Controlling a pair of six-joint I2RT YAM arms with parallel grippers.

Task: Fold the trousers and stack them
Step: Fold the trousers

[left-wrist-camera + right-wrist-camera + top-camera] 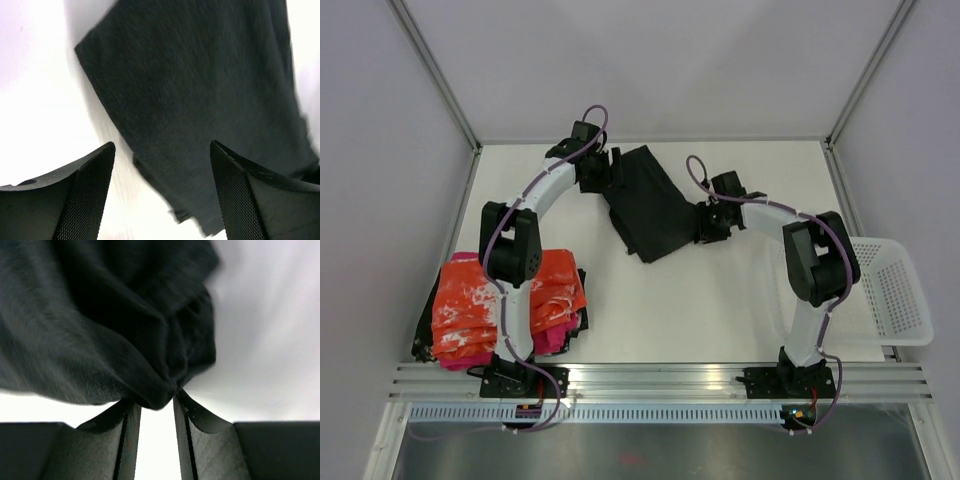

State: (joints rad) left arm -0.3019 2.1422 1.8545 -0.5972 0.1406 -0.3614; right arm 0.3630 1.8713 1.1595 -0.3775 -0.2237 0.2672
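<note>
The trousers [645, 205] lie in a loosely folded heap at the far centre of the table [720, 310]. At their far-left edge, the left gripper [162, 147] has its fingers spread wide and holds nothing. At their right edge, the right gripper [155, 401] pinches a bunched fold of the fabric between narrowed fingers. An orange garment [470, 300] lies near left.

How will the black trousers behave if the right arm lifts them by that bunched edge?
Probably floppy: the trousers crumple into soft folds at the right gripper, so the rest would likely droop and unfold. Likely light, since the thin fabric lies flat on the table. The matte knit looks unlikely to slip.
</note>
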